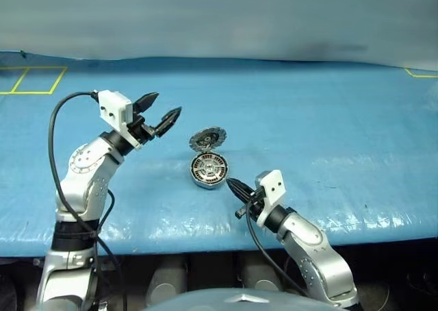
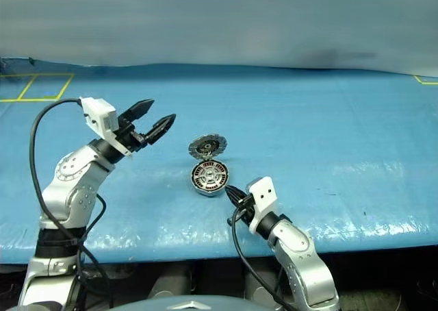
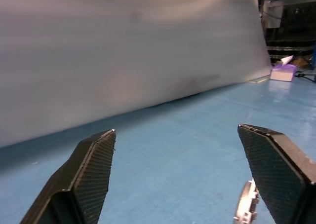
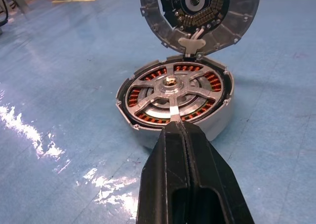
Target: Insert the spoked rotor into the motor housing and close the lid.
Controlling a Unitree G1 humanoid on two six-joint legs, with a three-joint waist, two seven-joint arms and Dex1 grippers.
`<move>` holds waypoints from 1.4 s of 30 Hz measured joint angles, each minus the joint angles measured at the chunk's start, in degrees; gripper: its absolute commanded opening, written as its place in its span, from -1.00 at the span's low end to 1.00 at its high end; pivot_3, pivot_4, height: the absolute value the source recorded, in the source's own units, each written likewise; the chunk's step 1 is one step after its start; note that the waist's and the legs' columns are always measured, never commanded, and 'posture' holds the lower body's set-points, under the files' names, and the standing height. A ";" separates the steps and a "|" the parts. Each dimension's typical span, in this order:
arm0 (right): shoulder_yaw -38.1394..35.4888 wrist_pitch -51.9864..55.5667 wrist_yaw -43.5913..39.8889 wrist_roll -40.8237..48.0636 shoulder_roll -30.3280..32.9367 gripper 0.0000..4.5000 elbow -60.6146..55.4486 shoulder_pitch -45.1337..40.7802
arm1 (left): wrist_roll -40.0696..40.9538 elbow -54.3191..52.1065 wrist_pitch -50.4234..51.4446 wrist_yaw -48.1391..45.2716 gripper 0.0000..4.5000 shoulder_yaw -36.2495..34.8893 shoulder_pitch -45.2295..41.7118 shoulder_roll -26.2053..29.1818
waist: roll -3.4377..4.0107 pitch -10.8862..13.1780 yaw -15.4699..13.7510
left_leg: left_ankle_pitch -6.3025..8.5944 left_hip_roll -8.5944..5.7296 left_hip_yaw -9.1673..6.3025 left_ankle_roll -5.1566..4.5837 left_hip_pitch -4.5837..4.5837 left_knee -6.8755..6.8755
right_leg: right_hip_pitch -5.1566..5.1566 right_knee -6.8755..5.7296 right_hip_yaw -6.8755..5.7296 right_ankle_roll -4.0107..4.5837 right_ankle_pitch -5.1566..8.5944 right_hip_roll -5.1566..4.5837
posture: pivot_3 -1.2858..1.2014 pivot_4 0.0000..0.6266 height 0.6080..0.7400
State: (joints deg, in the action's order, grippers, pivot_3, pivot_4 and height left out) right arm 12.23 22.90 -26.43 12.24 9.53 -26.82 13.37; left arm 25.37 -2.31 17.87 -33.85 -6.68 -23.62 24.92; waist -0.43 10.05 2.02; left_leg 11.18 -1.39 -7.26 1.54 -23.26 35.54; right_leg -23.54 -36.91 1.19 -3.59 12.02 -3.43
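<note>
Two pincers are over the table: left pincer [image 1: 163, 115], spread and empty, is moving beside the upright lid [image 1: 207, 140]; right pincer [image 4: 183, 135], pressed together, is pointing at the housing [image 4: 217, 123] directly ahead, rotor [image 4: 173, 90] already seated. Pushing the lid down gently from behind should be closing it squarely.

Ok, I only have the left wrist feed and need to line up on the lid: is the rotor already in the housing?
Observer: Yes, the spoked rotor sits inside the motor housing, with copper windings showing between its spokes.
Operator: And how does the lid stand?
Observer: The lid is open, upright at the housing's far rim.
Operator: Where's the other gripper?
Observer: The right gripper is shut and points at the housing's near side.
</note>
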 measured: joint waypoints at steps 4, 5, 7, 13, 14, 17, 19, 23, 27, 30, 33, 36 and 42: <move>0.74 -2.98 1.03 -0.65 -0.01 -1.00 0.95 1.30 | -4.72 12.43 -4.28 -1.02 -0.33 2.01 -8.11 -0.46 | -0.04 0.00 -0.19 | 0.00 -0.02 -0.03 0.00 -0.03 0.01 | 0.00 0.02 -0.01 -0.09 -0.06 0.00 | 0.03 -0.52 1.00; 0.87 -4.01 1.45 -0.99 0.01 -1.00 1.33 1.74 | -6.20 16.37 -6.14 -1.62 -0.48 2.91 -10.73 -0.73 | -0.05 0.00 -0.40 | -0.01 -0.02 -0.04 0.00 -0.04 0.02 | 0.00 0.02 -0.01 -0.12 -0.07 0.02 | 0.03 -0.52 1.00; 0.90 -6.36 2.41 -2.43 0.31 -1.00 2.00 2.73 | -7.76 24.44 -9.55 -3.86 -0.78 4.02 -15.76 -2.44 | -0.06 0.00 -0.56 | -0.01 -0.05 -0.03 0.00 -0.08 0.06 | 0.00 0.04 0.00 -0.14 -0.09 0.00 | 0.03 -0.52 1.00; 0.51 -10.71 6.76 -4.47 -1.61 -1.00 4.16 5.87 | -10.90 45.85 -18.42 -12.00 -0.98 6.35 -26.00 -6.61 | -0.12 0.01 -0.22 | 0.00 -0.04 -0.03 0.00 -0.19 0.04 | -0.14 0.05 -0.01 -0.30 -0.17 0.02 | 0.03 -0.52 1.00; 0.29 -11.15 7.12 -4.57 -1.85 -1.00 4.28 6.14 | -11.66 48.34 -20.07 -12.93 -0.98 6.82 -27.01 -7.08 | -0.12 0.01 -0.10 | 0.00 -0.04 -0.03 -0.01 -0.20 0.04 | -0.14 0.05 -0.01 -0.36 -0.21 0.02 | 0.03 -0.52 1.00; 0.23 -12.58 8.37 -4.80 -2.84 -1.00 4.31 7.40 | -14.39 55.66 -25.06 -16.72 -0.98 8.52 -29.77 -7.83 | -0.12 0.01 0.07 | 0.00 -0.04 -0.03 -0.01 -0.20 0.04 | -0.13 0.05 -0.01 -0.39 -0.23 0.02 | 0.03 -0.52 1.00; 0.29 -12.97 9.19 -4.92 -3.31 -1.00 4.34 8.62 | -16.25 59.69 -27.69 -20.77 -0.98 9.65 -31.12 -7.93 | -0.13 0.02 0.08 | 0.00 -0.04 -0.03 -0.01 -0.21 0.05 | -0.14 0.05 -0.01 -0.38 -0.22 0.02 | 0.03 -0.52 1.00; 0.71 -14.23 9.49 -5.16 -3.28 -1.00 4.61 9.48 | -16.48 63.32 -28.53 -29.32 -0.98 10.10 -32.33 -8.00 | -0.13 0.02 0.11 | 0.00 -0.04 -0.04 -0.02 -0.22 0.08 | -0.12 0.03 -0.01 -0.23 -0.14 0.01 | 0.03 -0.52 1.00; 0.73 -16.21 9.72 -5.17 -3.26 -1.00 7.89 9.94 | -17.03 64.08 -27.52 -38.05 -0.98 11.34 -32.54 -7.97 | -0.13 0.02 0.11 | 0.00 -0.04 -0.05 -0.04 -0.22 0.10 | -0.11 0.03 0.00 -0.22 -0.13 0.01 | 0.03 -0.52 1.00; 0.64 -18.10 9.28 -5.11 -3.16 -1.00 10.07 9.38 | -18.27 64.08 -26.15 -42.80 -0.98 12.77 -32.56 -7.99 | -0.14 0.02 0.16 | 0.00 -0.03 -0.05 -0.05 -0.20 0.14 | -0.08 0.00 -0.01 -0.21 -0.13 0.02 | 0.03 -0.52 1.00; 0.30 -19.95 8.74 -5.00 -2.86 -1.00 11.78 8.38 | -18.97 64.08 -25.59 -45.51 -0.98 13.57 -32.58 -8.06 | -0.14 0.02 0.18 | -0.01 -0.03 -0.07 -0.06 -0.20 0.22 | -0.04 -0.02 -0.01 -0.19 -0.11 0.03 | 0.03 -0.52 1.00; -0.25 -20.58 8.02 -4.84 -2.57 -1.00 12.84 7.37 | -20.37 63.99 -25.56 -48.03 -0.98 14.80 -32.59 -8.77 | -0.15 0.02 0.11 | 0.00 -0.06 -0.08 -0.09 -0.21 0.34 | 0.03 -0.02 0.00 -0.20 -0.12 0.02 | 0.03 -0.52 1.00; 0.07 -20.95 8.30 -5.01 -3.45 -1.00 13.07 7.26 | -22.78 62.36 -25.93 -52.42 -0.98 18.22 -31.95 -9.24 | -0.14 0.01 0.14 | 0.00 -0.05 -0.10 -0.11 -0.20 0.36 | 0.03 -0.05 0.01 -0.20 -0.13 0.03 | 0.03 -0.52 1.00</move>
State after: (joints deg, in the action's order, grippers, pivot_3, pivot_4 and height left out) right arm 12.30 1.95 -18.13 7.23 6.08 -13.75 20.63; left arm 2.59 60.05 -8.05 -86.27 11.54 -55.57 15.68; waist -0.57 10.06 2.16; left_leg 11.17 -1.45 -7.36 1.43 -23.47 35.91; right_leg -23.51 -36.96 1.20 -3.80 11.89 -3.41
